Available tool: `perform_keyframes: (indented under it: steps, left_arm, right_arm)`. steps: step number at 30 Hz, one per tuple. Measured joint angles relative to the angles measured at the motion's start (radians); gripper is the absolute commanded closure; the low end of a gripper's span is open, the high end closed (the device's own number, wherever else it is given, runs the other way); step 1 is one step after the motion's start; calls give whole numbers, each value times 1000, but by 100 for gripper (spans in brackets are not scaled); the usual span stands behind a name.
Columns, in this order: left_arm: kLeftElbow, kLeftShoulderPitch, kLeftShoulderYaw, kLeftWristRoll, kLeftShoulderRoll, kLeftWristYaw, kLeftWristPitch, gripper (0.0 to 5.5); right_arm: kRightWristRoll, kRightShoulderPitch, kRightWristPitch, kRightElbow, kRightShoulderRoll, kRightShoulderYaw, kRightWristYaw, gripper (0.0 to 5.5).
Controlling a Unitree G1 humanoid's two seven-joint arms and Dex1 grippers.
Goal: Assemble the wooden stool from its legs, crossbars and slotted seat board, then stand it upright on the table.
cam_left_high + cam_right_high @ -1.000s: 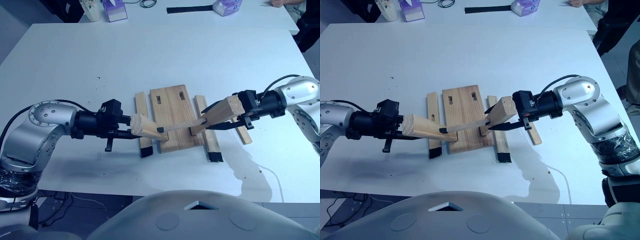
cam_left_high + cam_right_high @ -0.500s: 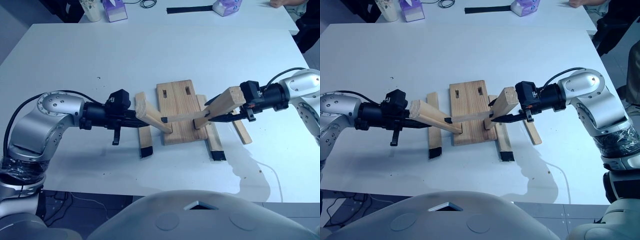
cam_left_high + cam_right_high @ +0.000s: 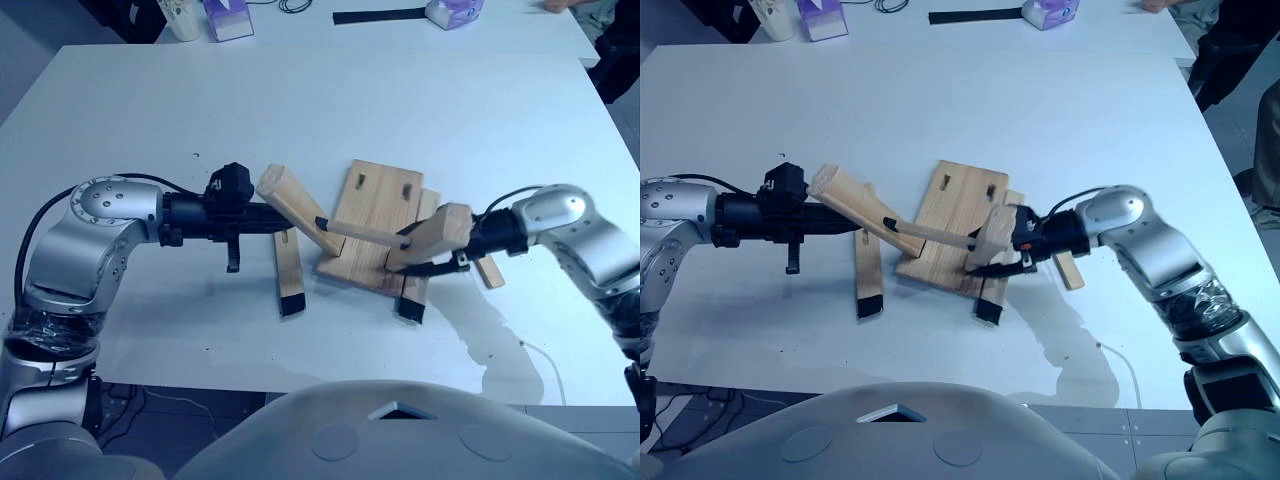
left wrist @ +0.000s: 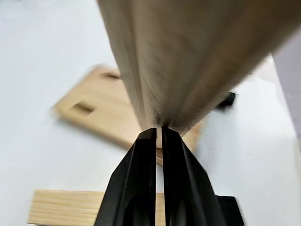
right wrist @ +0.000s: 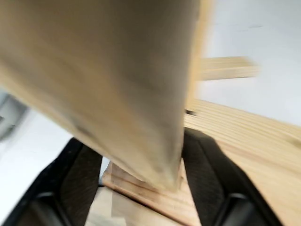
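Observation:
Two wooden legs joined by a thin crossbar [image 3: 362, 235] stand fixed in the seat board, between my grippers. My left gripper [image 3: 262, 220] is shut on nothing, beside the left leg [image 3: 290, 205], whose end fills the left wrist view [image 4: 188, 56]. My right gripper [image 3: 438, 264] is shut on the right leg [image 3: 432, 236], with its fingers [image 5: 80, 174] on either side of the wood. The slotted seat board [image 3: 378, 205] lies skewed beneath the frame. A loose leg [image 3: 289, 270] with a black foot lies on the table to the board's left. Another leg [image 3: 412, 298] sits partly under the board.
A short crossbar [image 3: 490, 272] lies by my right wrist. Along the table's far edge stand a cup [image 3: 180, 18], two tissue boxes [image 3: 228, 18] [image 3: 452, 12] and a black strip [image 3: 375, 17]. A thin white cable [image 3: 545, 352] lies at the front right.
The left leg's outer end has swung away from me. The right gripper has come nearer and lower. The seat board and the leg under it have turned clockwise.

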Motion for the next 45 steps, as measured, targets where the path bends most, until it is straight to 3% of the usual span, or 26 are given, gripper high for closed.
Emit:
perform_keyframes:
  steps: [3, 13, 19, 25, 34, 45]
  left_arm:
    - [23, 25, -32, 38, -1, -16, -70, 452]
    - [90, 79, -41, 96, 18, -59, -205, 452]
    - [131, 83, -42, 143, 29, -57, -246, 347]
    - [201, 125, -52, 213, 27, -19, -313, 347]
    - [174, 222, -119, 258, -116, 135, -322, 347]
    - [258, 242, -141, 327, -97, 160, -498, 347]
  right_arm:
    - [-14, -3, 24, -1, 11, -27, -8, 238]
    - [-88, 8, -4, -2, 19, -88, -10, 238]
    - [-113, 42, -9, -2, 16, -101, -1, 157]
    - [-168, 57, -50, 28, -7, -132, -7, 157]
    - [-259, 144, -123, 100, -4, -127, -46, 157]
    - [-284, 202, -219, 193, -1, -158, -51, 157]
